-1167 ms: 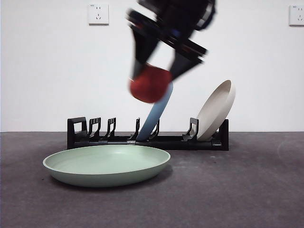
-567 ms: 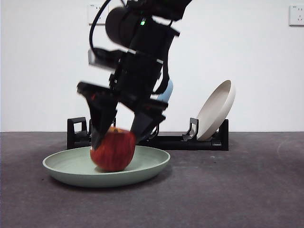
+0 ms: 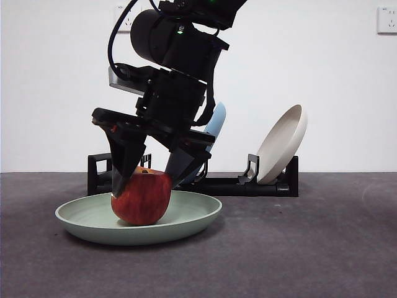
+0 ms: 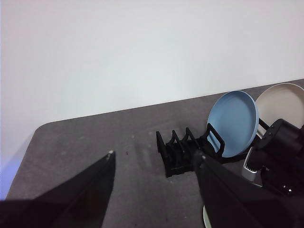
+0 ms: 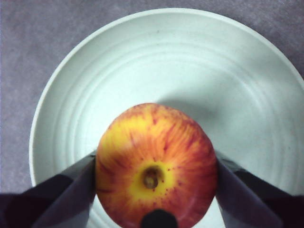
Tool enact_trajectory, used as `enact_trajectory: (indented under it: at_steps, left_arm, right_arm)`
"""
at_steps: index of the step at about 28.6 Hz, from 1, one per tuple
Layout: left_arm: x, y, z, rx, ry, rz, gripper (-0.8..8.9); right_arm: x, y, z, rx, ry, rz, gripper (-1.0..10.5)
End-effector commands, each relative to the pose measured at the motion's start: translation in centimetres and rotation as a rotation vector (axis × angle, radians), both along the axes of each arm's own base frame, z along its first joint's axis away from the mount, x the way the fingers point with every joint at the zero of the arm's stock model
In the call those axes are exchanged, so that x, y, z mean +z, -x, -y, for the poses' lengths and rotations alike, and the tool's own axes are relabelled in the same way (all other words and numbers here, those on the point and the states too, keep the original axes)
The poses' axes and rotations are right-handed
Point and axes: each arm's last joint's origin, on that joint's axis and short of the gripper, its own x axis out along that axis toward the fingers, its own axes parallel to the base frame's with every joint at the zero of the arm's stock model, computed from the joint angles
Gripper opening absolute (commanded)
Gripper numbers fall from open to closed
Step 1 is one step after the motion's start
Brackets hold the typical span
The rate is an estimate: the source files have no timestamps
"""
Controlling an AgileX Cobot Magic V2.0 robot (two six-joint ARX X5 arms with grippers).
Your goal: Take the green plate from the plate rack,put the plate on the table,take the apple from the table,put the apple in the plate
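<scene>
Resting in the wide, pale mint green plate (image 3: 93, 220) on the dark grey table (image 3: 310, 248), the round red-and-yellow apple (image 3: 142, 197) is clamped on both sides by the right gripper (image 3: 149, 177). Its wrist view shows the stem dimple. Only the left wrist view shows the left gripper (image 4: 154, 159), spread and empty, well away from the black plate rack (image 4: 183, 154) holding a light blue plate (image 4: 233, 123).

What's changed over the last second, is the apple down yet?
The right gripper carried the apple down from above the plate rack into the green plate, where it now sits, jaws still against it. Plate, rack and its two plates stayed put.
</scene>
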Motion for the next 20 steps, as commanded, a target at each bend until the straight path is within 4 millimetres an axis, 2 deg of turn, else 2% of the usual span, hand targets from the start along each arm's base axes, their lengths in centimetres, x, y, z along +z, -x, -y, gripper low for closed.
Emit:
enact_trajectory:
  at_steps: [1, 6, 10, 13, 20]
  left_arm:
    - [-0.1, 0.0, 0.0, 0.007, 0.012, -0.002, 2.81]
    - [-0.1, 0.0, 0.0, 0.007, 0.012, -0.002, 2.81]
    - [-0.1, -0.1, 0.1, 0.007, 0.011, -0.003, 2.81]
    - [-0.1, -0.2, 0.3, 0.005, 0.009, -0.005, 2.81]
    - [0.5, -1.8, 2.5, -0.030, -0.004, -0.005, 2.79]
  right_arm:
    - [-1.2, 0.1, -0.3, -0.008, 0.016, -0.031, 4.7]
    - [-0.6, 0.2, -0.3, -0.009, 0.006, -0.022, 4.7]
    - [0.9, 0.4, 0.0, -0.008, -0.021, 0.003, 4.7]
    - [2.9, 0.8, 0.6, -0.011, -0.047, 0.028, 4.7]
    - [10.1, 2.1, 4.0, -0.039, -0.153, 0.138, 4.7]
